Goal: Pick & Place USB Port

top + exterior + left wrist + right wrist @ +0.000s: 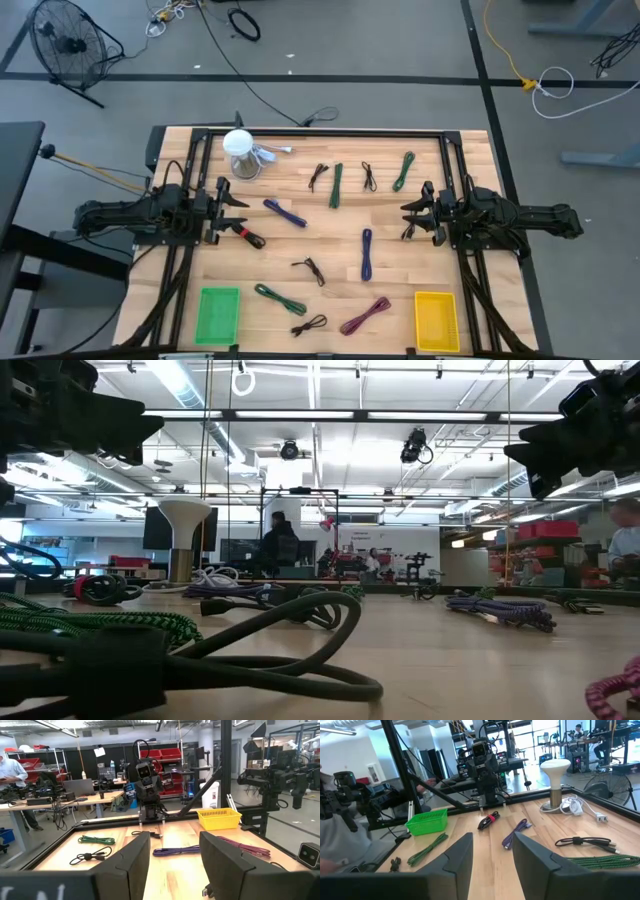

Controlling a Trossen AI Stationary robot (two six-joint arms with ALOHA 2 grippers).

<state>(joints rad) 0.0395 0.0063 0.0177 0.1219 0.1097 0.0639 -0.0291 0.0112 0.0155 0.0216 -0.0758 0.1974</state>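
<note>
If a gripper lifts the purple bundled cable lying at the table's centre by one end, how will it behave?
The purple bundled cable would probably sag and swing, since it looks thin and soft. It seems folded into a narrow straight bundle, so it may hold together, though loops could slip loose. It looks light; both the left gripper and right gripper are open and far from it.

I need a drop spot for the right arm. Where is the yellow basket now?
In the high view, the yellow basket sits at the table's near right corner, beside the pink cable.

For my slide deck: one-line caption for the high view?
Two idle arms flank a wooden table strewn with bundled cables, green basket and yellow basket nearby.
</note>
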